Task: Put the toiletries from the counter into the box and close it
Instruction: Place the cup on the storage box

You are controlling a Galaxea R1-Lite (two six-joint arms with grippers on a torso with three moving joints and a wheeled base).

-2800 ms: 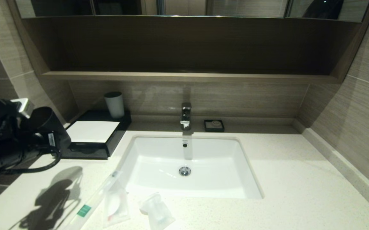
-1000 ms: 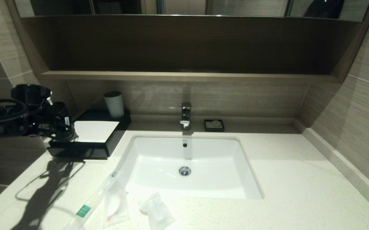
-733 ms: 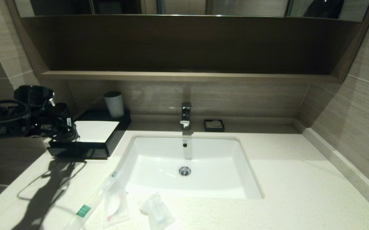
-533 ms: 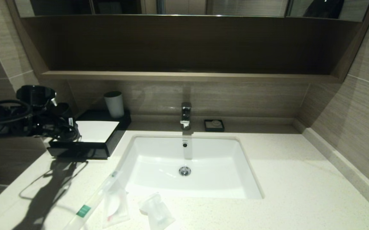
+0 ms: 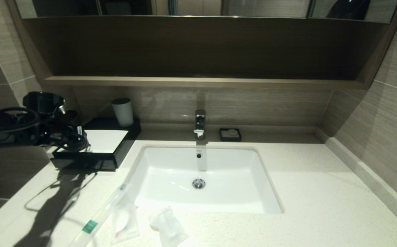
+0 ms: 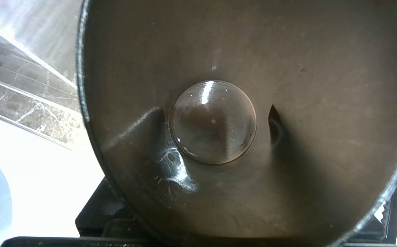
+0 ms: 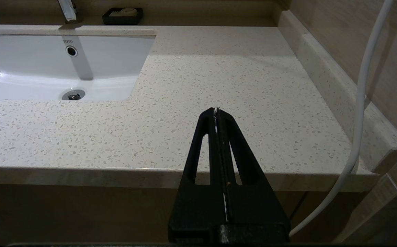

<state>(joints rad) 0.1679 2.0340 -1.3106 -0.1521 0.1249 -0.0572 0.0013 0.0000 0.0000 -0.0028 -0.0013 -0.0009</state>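
- Speckled cream stone counter (image 5: 322, 192) surrounded a white rectangular undermount sink (image 5: 202, 178), with a chrome tap (image 5: 200, 124) at the back wall and a small black soap dish (image 5: 230, 134) just beside the tap.
- At the counter's far left stood a black rectangular box (image 5: 95, 151), its white flat top surface (image 5: 104, 140) showing; a grey cylindrical tumbler (image 5: 123, 112) stood at the box's rear edge.
- Toiletries lay on the counter's near edge, left of centre and well apart from the box: a long clear packet with a green label (image 5: 97, 218), a clear sachet holding a white round item (image 5: 124, 219), and a crumpled clear wrapper (image 5: 169, 228).
- The left gripper (image 5: 69, 132) was held at the box's left end, above the counter. The left wrist view was filled by a dark round cup-like object with a glassy centre (image 6: 213, 121); whether the fingers were apart or together could not be told.
- The right gripper (image 7: 216, 113) was parked off the counter's near right edge, its fingers pressed together and holding nothing; it did not appear in the head view.
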